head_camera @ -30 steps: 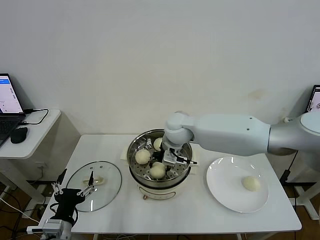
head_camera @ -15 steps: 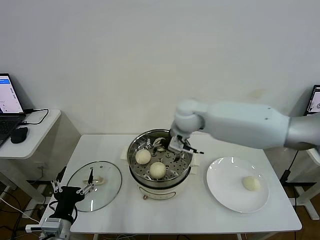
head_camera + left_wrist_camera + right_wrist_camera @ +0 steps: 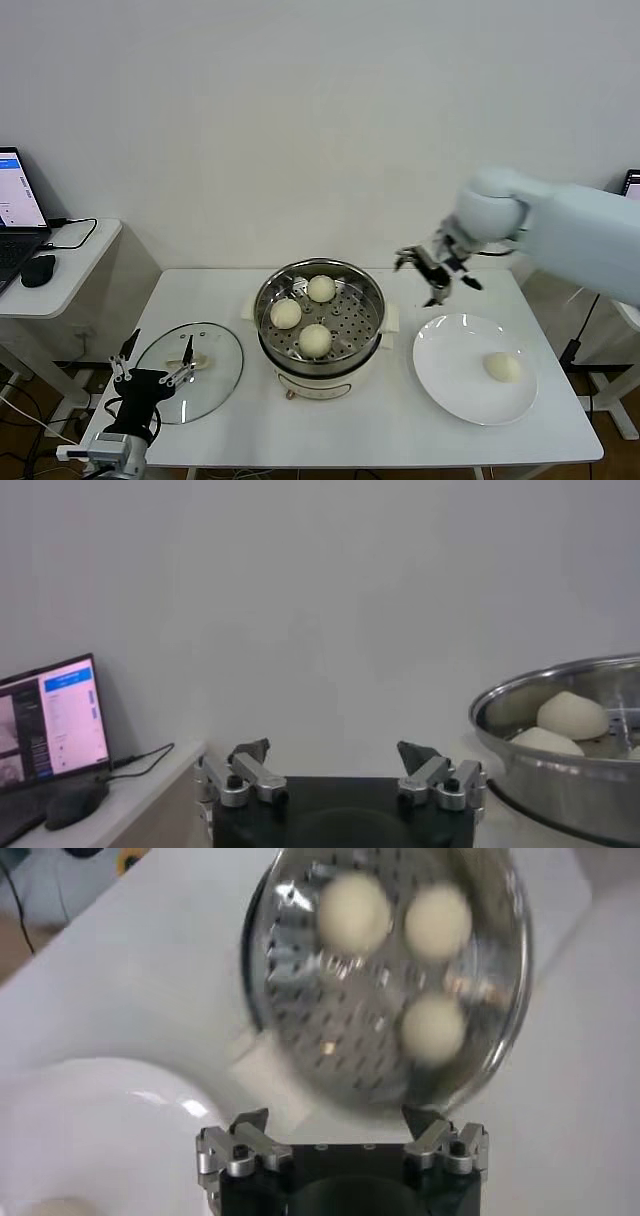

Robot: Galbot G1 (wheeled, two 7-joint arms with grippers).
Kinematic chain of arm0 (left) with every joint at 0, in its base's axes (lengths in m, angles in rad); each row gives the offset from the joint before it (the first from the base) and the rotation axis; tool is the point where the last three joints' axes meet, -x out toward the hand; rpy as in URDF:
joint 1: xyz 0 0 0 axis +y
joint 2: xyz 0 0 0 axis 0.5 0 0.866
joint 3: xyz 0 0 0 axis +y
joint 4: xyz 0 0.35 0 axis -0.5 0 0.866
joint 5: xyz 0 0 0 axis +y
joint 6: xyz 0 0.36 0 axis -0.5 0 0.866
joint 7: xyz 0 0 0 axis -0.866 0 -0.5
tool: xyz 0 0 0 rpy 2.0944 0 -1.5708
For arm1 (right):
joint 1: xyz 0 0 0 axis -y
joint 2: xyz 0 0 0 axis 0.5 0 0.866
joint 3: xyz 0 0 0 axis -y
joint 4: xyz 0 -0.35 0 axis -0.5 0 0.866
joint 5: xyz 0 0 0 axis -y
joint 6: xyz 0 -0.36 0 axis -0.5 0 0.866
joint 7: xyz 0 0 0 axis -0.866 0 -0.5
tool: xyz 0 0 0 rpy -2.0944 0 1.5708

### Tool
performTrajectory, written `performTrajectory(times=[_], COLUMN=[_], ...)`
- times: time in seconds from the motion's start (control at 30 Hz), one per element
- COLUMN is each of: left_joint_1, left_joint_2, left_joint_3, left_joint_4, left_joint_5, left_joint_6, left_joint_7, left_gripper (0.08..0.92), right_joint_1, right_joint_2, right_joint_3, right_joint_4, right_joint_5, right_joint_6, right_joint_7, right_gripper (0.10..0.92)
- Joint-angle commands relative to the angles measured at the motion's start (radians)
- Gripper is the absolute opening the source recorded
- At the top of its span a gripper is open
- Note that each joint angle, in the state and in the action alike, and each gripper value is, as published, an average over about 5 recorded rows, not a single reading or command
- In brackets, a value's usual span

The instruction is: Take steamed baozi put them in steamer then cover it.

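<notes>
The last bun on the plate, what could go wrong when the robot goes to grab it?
The last bun is smooth and round, alone on the slick white plate, so it might roll or slide away from the open right gripper. The steamer already holds three buns, so a careless drop could land on one of them. Later the glass cover, lying near the table's left edge beside the left gripper, could get nudged.
</notes>
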Motion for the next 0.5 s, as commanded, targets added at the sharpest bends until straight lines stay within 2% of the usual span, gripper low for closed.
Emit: performTrajectory(times=[0.03,0.33,0.5], left_joint_1=[0.0,0.018,0.03], left_joint_2=[-0.001,-0.011,-0.009], left_joint_3=[0.009,0.022,0.014], left_joint_4=[0.002,-0.011,-0.015], left_joint_5=[0.003,0.022,0.022], left_joint_6=[0.001,0.002,0.002], left_joint_7=[0.0,0.002,0.004], left_gripper=[0.823,0.823,0.823], right_joint_1=[-0.204,-0.705,-0.868], right_joint_2=[-0.258,-0.316,-0.302], right_joint_3=[0.12,0.529,0.67], right_joint_4=[0.013,-0.038,-0.083], right_joint_5=[-0.117,-0.269,-0.336], right_joint_6=[-0.052,-0.019,-0.017], right_joint_7=[-0.029,-0.023,-0.013], right_gripper=[0.823,0.823,0.823])
